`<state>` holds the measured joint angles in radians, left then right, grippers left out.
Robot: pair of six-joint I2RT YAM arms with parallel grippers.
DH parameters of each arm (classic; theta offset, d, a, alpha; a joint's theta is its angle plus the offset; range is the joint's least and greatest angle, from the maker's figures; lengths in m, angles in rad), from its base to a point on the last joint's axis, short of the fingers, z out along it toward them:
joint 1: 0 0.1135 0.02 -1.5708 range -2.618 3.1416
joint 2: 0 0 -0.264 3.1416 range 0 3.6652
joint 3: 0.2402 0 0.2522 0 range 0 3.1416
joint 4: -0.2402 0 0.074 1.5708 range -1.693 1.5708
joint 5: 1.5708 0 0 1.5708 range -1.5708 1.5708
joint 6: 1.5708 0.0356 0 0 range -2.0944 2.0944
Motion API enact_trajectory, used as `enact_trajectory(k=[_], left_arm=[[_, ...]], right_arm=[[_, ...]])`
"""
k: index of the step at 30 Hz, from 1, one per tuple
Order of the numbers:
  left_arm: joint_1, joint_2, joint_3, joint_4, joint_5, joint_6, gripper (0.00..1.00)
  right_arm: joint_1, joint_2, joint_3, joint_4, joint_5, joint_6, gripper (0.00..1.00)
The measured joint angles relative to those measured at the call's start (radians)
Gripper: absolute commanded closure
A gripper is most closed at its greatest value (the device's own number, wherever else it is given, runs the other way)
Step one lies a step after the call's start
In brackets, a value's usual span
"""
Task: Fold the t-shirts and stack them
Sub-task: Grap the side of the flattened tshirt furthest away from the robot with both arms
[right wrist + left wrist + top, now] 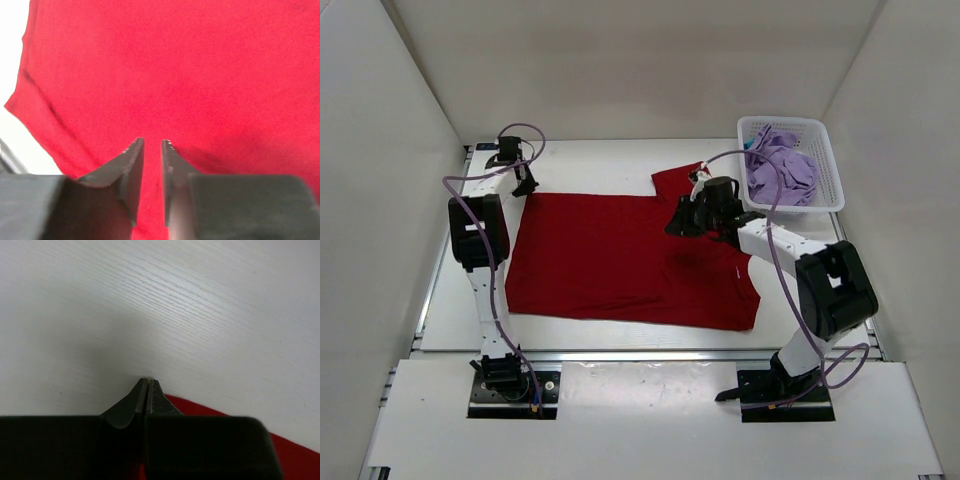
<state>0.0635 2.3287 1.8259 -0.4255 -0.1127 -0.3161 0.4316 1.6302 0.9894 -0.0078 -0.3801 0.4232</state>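
Step in hand looks like the start of the second fold. The red t-shirt (pixel 610 260) lies spread flat at mid-desk (pixel 600 160), one sleeve poking toward the far right, with a few soft wrinkles and its near side already folded in. The left jaws sit at the shirt's far-left corner, clenched together over bare desk with no cloth seen between them. The right jaws hover low over the right part of the shirt, parted a little with nothing in them. Next move probably calls for both jaws to pinch an edge and carry it across evenly; the thin, limp cloth may drag or bunch. The lavender t-shirt (pixel 782 170) is heaped in the white basket (pixel 790 122) at far right, with what looks like a teal scrap (pixel 752 144) beside it.
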Motion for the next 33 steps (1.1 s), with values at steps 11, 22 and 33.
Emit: enact_trajectory(k=[11, 22, 33], left_arm=[[-0.002, -0.058, -0.092, 0.03, 0.016, -0.014, 1.0], [-0.009, -0.134, -0.171, 0.079, 0.039, -0.033, 1.0], [-0.01, -0.141, -0.184, 0.098, 0.05, -0.041, 1.0]], right_arm=[[-0.164, 0.509, 0.653, -0.15, 0.204, -0.093, 0.62], [-0.211, 1.091, 1.579, -0.523, 0.392, -0.172, 0.52], [-0.225, 1.095, 1.605, -0.607, 0.432, -0.182, 0.49]])
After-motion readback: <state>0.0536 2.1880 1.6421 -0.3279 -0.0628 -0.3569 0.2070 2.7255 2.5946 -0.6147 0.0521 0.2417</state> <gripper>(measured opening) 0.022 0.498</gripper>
